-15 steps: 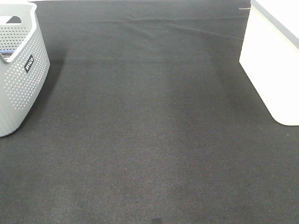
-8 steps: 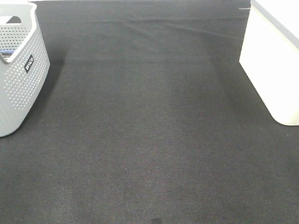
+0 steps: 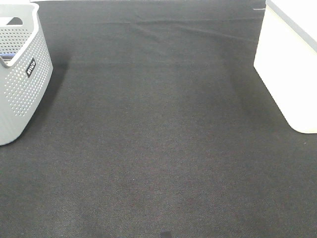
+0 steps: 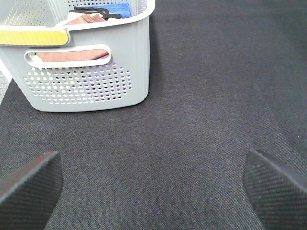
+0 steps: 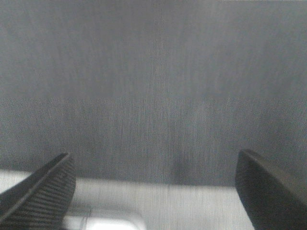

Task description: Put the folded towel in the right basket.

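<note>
No gripper shows in the exterior high view. A grey perforated basket (image 3: 20,74) stands at the left edge and a white basket (image 3: 290,64) at the right edge. In the left wrist view the grey basket (image 4: 91,81) holds a brownish folded towel (image 4: 72,55) and something blue (image 4: 120,9). My left gripper (image 4: 153,184) is open and empty over the black cloth, short of that basket. My right gripper (image 5: 153,187) is open and empty; its view shows only a blurred grey surface with a pale band along one edge.
A black cloth (image 3: 158,139) covers the table between the two baskets, with a few creases near the far edge (image 3: 163,29). A yellow strip (image 4: 31,36) lies along the grey basket's rim.
</note>
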Controlling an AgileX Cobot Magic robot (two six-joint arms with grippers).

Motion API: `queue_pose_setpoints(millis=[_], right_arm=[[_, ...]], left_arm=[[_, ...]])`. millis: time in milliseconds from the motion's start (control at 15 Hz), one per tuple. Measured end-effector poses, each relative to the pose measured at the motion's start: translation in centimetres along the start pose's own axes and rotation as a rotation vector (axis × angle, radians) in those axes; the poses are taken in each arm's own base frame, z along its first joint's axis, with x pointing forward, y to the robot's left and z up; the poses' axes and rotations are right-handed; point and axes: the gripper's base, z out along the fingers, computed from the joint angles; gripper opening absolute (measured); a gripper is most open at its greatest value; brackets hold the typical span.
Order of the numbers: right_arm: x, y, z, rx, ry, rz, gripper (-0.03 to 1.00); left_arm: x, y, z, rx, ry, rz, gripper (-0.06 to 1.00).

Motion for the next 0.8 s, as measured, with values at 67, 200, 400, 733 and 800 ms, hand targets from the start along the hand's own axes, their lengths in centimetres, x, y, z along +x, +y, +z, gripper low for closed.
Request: queue_pose_setpoints(millis=[67, 200, 400, 733, 800], right_arm=[[0.0, 0.0, 0.0, 0.000, 0.000, 0.000, 0.85], [1.1, 0.1, -1.8, 0.006, -0.137, -0.016, 0.85], [3.0, 0.3, -3.8, 0.015, -0.313, -0.030, 0.85], [4.2, 0.4, -4.9, 0.020, -0.414, -0.034, 0.85], [4.2, 0.4, -4.9, 0.019, -0.415, -0.034, 0.85]], left_arm=[[0.0, 0.0, 0.0, 0.000, 0.000, 0.000, 0.97], [0.0, 0.0, 0.0, 0.000, 0.000, 0.000, 0.97], [0.0, 0.0, 0.0, 0.000, 0.000, 0.000, 0.97], [0.0, 0.0, 0.0, 0.000, 0.000, 0.000, 0.97], [0.0, 0.0, 0.0, 0.000, 0.000, 0.000, 0.97]])
